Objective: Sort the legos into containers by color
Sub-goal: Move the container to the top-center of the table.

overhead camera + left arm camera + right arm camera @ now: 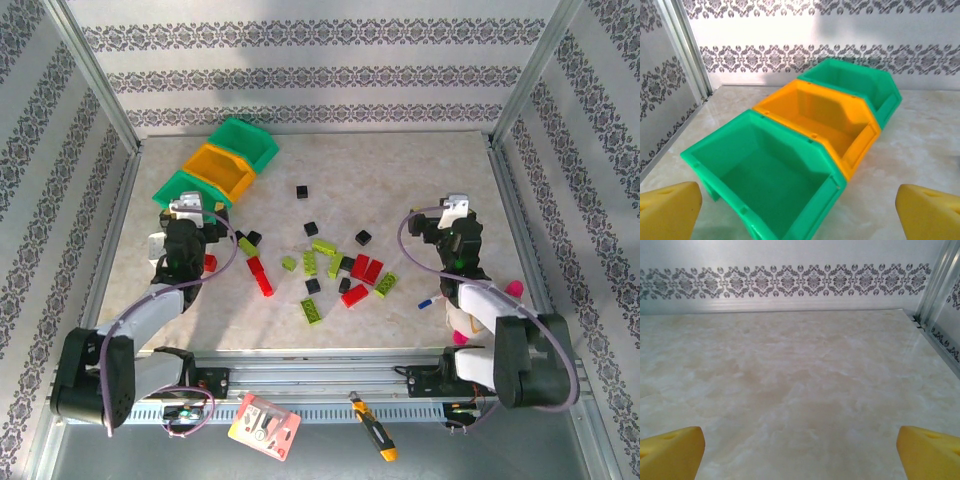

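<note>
- The legos (pixel 330 268) lie scattered over the middle of the tabletop (pixel 420 170), mostly toward its near edge. They are red, lime green and black; several touch, and a few black ones sit apart toward the far side.
- The containers (pixel 215 165) stand in a slanted row at the far-left corner, an orange-yellow one between two green. In the left wrist view the nearer two look empty.
- The left gripper (pixel 190 212) hovers just on the near side of the bins, jaws wide apart with nothing between them. The right gripper (pixel 455 210) hangs by the right edge over bare tabletop, jaws likewise apart and empty.
- The bricks should be light, stiff and smooth, so apt to skid or tip if nudged. The best hold is low across two flat sides, and loose outliers are easier than bricks that touch.
- The far bin's floor is cut off by its own wall. A red piece (pixel 210 262) beside the left arm is partly covered; it is probably a brick.
</note>
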Controlling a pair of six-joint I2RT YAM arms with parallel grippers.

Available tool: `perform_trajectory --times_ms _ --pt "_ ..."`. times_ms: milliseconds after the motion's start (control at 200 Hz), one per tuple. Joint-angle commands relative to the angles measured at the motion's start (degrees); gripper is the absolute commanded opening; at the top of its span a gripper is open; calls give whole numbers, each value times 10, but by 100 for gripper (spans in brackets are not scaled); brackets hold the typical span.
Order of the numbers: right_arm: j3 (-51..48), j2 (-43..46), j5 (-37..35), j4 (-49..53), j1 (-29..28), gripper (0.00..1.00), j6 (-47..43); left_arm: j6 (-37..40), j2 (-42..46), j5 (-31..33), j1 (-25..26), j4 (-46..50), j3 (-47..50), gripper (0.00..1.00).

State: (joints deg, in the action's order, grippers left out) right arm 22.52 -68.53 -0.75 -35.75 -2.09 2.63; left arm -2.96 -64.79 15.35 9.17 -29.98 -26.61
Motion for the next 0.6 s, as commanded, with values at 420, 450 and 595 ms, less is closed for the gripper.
perform_trajectory --times_ms 420,450,595 --pt "115 90 23 213 -232 98 -9 -289 -222 178 67 461 -357 99" --pt "121 87 22 216 -245 98 -9 -309 -238 176 61 478 -376 99" --pt "143 68 15 212 -296 98 -4 -359 -323 140 29 533 -455 99"
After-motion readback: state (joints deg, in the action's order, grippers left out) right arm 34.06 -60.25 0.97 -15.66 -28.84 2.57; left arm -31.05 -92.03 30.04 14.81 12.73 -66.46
